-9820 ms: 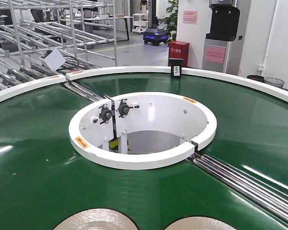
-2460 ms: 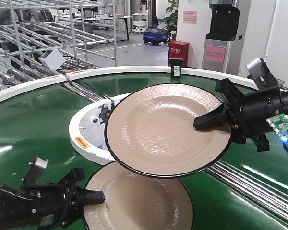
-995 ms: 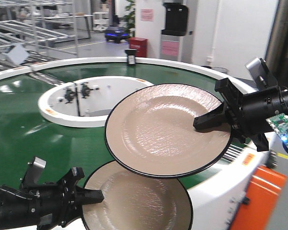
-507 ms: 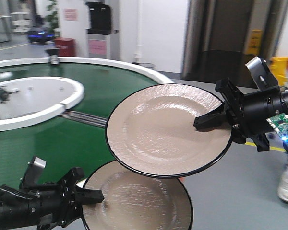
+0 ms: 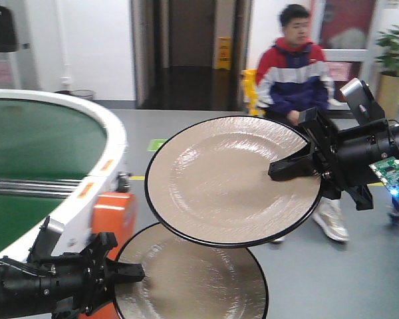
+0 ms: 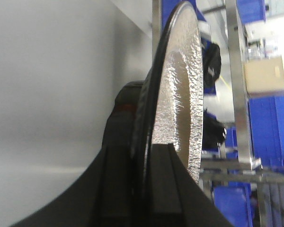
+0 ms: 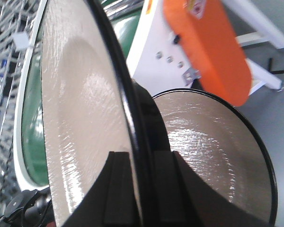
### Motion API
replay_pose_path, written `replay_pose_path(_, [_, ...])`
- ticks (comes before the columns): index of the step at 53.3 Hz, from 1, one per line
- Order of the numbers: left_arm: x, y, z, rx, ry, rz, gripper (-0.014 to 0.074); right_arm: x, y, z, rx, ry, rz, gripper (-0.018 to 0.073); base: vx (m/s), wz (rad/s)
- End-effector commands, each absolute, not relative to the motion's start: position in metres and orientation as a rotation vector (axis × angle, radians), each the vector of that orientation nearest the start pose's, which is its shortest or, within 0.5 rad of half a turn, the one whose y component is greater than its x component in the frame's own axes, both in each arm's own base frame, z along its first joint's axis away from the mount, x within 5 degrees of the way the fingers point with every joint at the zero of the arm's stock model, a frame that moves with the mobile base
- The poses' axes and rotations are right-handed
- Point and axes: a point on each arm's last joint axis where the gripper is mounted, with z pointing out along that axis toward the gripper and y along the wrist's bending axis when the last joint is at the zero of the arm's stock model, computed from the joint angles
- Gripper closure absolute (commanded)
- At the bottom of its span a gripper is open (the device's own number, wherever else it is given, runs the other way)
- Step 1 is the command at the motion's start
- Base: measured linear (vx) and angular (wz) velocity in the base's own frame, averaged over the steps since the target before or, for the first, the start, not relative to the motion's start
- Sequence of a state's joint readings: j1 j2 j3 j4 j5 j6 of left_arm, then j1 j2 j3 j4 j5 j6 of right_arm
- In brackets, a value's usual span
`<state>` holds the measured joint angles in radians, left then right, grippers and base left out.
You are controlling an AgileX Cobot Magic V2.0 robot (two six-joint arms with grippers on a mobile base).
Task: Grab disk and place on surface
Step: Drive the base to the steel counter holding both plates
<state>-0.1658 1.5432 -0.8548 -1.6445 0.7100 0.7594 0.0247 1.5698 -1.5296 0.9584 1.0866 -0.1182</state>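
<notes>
now the green conveyor (image 5: 33,143) sits further left than before and a person (image 5: 298,76) appears. i see the right gripper (image 5: 276,171) clamped on the upper disk (image 5: 213,186) in the air, the left gripper (image 5: 135,271) on the lower disk (image 5: 193,289).

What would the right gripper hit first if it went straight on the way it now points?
The right gripper is shut on the upper plate, which would travel with it. Past that, its line runs left toward the conveyor's white rim, though depth is unclear.
</notes>
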Motion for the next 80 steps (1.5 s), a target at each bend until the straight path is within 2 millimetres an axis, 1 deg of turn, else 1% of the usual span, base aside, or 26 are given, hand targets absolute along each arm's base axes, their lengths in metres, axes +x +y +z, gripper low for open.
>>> replay_pose_path(1, [0.2923,-0.1143,0.2815,-0.405,2.086,-1.542,0.0595,0.3195,0.0757,0.4319,0.119,2.162,1.289,0.0567,0.04,-0.65])
replay_pose_path(33, [0.2925,-0.1140,0.2815,-0.406,2.086,-1.541,0.0595,0.3195,0.0757,0.4319,0.119,2.162,1.289,0.0567,0.16,-0.51])
replay_pose_path(60, [0.2925,-0.1140,0.2815,-0.406,2.086,-1.541,0.0595,0.3195,0.0757,0.4319,0.119,2.162,1.289,0.0567,0.26,-0.26])
replay_pose_path(80, [0.2925,-0.1140,0.2815,-0.406,2.086,-1.541,0.0595,0.3195,0.0757,0.4319,0.119,2.162,1.289,0.0567,0.31,-0.10])
